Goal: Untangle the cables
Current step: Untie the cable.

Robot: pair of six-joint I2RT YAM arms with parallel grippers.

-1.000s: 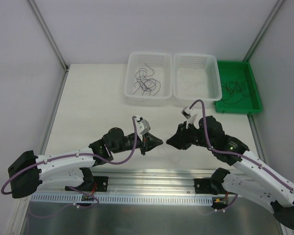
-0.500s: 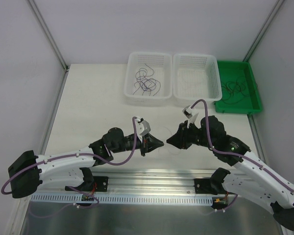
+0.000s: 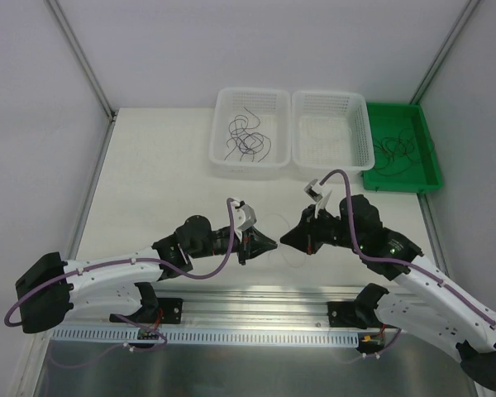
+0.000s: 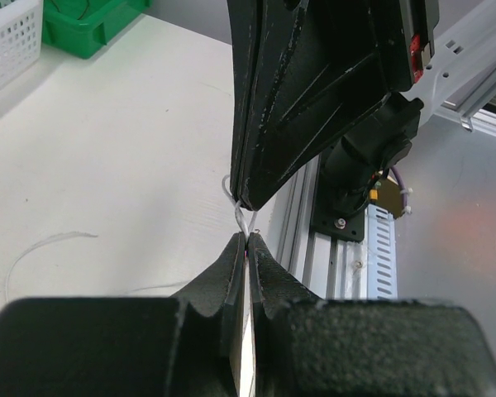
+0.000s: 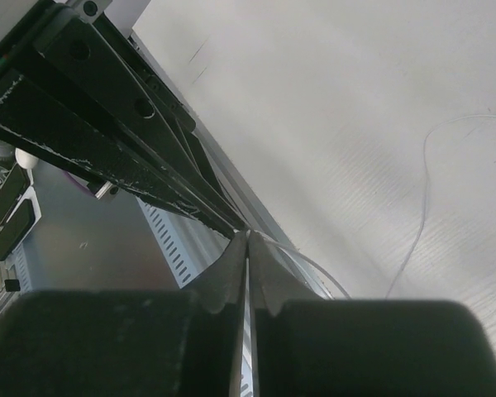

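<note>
Shows the left jaws and the right jaws meeting tip to tip above the near middle of the bench (image 3: 165,182), both apparently clenched on one hair-thin pale strand (image 4: 236,211). Records one change against the view a second earlier: right jaws then partly parted, now pressed flat together and nudged slightly nearer the left tips; left jaws clamped throughout. Traces the strand from the pinch point out to a loose loop lying on the bench just beside. Places the other cables well apart from the arms: a dark curly bundle (image 3: 246,141) in the left white basket (image 3: 217,132), a dark tangle (image 3: 394,150) in the green tray (image 3: 431,145); contents of the middle basket (image 3: 331,93) too faint to tell. Suggests a two-point hold just completed, hence readiness to draw the tips apart and free or straighten this strand. Warns of slippage, given so fine a wire.
</note>
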